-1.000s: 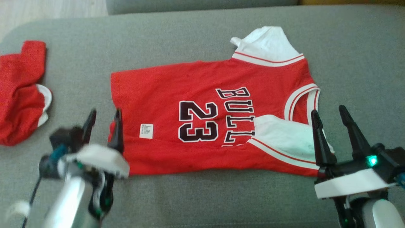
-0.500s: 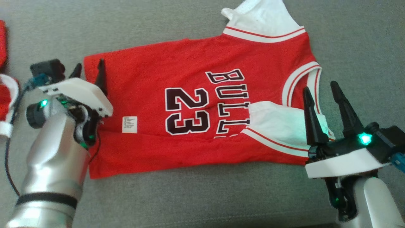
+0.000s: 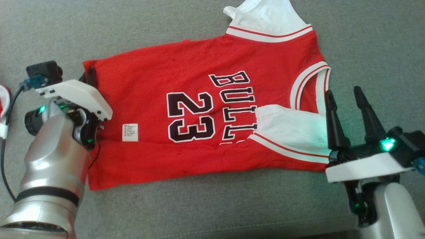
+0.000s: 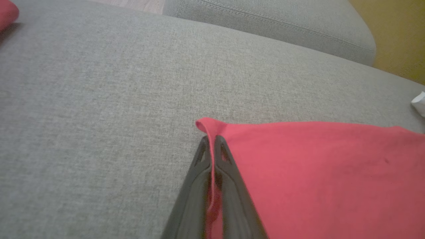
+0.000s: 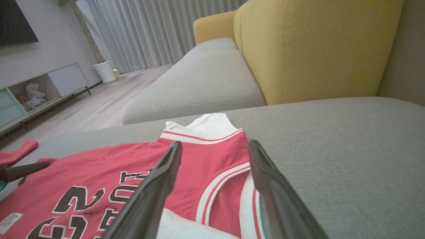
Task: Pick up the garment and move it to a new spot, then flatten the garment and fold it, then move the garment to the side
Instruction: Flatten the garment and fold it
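A red jersey (image 3: 199, 109) with "BULLS 23" and white sleeves lies spread on the grey sofa cushion (image 3: 212, 205), collar to the right. My left gripper (image 3: 89, 73) is shut on its far-left hem corner; in the left wrist view the red fabric (image 4: 315, 172) is pinched between the closed fingers (image 4: 212, 146). My right gripper (image 3: 343, 96) stands open at the collar side, above the near white sleeve (image 3: 292, 129). In the right wrist view the spread fingers (image 5: 169, 166) frame the jersey's neckline (image 5: 219, 186).
Another red and white garment (image 3: 2, 99) peeks in at the left edge, also red in the left wrist view (image 4: 6, 13). A yellow sofa back (image 5: 315, 49) and a second grey cushion (image 5: 196, 86) lie beyond. Bare cushion spreads to the right and near side.
My left gripper moved forward along the hem to the far corner and shut on it. The head camera shifted, so the jersey sits higher and further left in view.
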You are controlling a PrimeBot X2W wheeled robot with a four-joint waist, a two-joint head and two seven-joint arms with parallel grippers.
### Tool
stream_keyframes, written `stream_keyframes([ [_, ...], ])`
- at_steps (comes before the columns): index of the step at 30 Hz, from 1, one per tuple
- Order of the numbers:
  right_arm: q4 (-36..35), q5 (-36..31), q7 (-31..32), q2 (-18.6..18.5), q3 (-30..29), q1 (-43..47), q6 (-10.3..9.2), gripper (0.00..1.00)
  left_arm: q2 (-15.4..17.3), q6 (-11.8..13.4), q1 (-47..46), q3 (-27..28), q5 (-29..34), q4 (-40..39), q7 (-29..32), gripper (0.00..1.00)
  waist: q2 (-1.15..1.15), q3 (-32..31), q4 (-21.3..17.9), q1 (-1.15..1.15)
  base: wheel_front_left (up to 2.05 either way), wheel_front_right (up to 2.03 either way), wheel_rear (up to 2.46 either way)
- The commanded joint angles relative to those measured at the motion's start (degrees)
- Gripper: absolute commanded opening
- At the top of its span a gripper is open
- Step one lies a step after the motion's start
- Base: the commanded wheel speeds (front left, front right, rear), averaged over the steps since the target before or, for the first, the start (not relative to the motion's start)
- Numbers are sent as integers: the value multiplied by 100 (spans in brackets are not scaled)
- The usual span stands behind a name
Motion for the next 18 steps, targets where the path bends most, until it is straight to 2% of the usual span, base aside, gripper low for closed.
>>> stream_keyframes([
  [1, -129, 61, 3, -49, 67, -246, 39, 100, 186, -20, -284, 113, 39, -83, -100, 0, 0, -10, 23, 0, 0, 0, 0],
  [7, 588, 174, 129, -466, -213, -1098, 39, 100, 26, -104, -466, -9, 91, 100, -395, 0, 0, 22, 206, 0, 0, 0, 0],
  [14, 2111, 318, 206, -1025, -43, -2809, 39, 100, -287, -185, -784, -189, 181, 117, -641, 0, 0, 286, 600, 0, 0, 0, 0],
  [15, 2111, 318, 206, -1025, -43, -2809, 39, 100, -287, -185, -784, -189, 181, 117, -641, 0, 0, 286, 600, 0, 0, 0, 0],
  [18, 3208, 367, 363, -1189, 172, -3810, 39, 100, -486, -238, -982, -309, 207, 82, -711, 0, 0, 480, 868, 0, 0, 0, 0],
])
